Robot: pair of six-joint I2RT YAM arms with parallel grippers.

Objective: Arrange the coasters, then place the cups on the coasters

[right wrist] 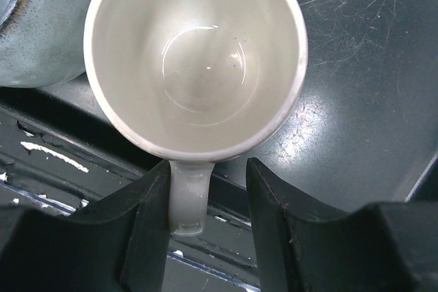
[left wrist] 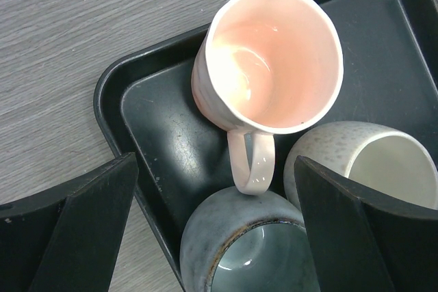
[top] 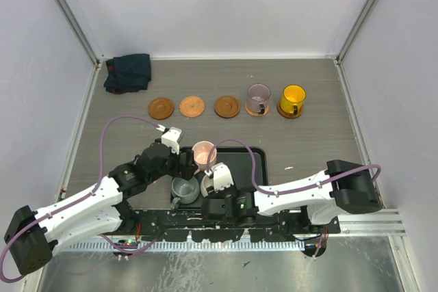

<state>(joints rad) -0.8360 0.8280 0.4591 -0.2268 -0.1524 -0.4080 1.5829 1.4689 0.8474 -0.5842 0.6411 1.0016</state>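
Note:
Three bare brown coasters [top: 161, 108] [top: 192, 106] [top: 226, 107] lie in a row at the back. Right of them, the mauve cup [top: 259, 95] and the yellow cup [top: 293, 98] each stand on a coaster. The pink cup [left wrist: 270, 56], grey-green cup [left wrist: 239, 237] and cream-white cup [right wrist: 195, 59] crowd the black tray's [top: 243, 158] left part. My left gripper [left wrist: 215, 193] hangs open above the grey-green cup, one finger either side. My right gripper [right wrist: 207, 176] straddles the cream cup's handle [right wrist: 187, 196]. Its left finger touches the handle and a gap remains on the right.
A dark blue cloth [top: 128, 72] lies bunched in the back-left corner. The pink cup's handle [left wrist: 252, 162] touches the grey-green cup. The tray's near rim sits against the metal rail [top: 226, 237] where the arms are mounted. Enclosure walls bound the table.

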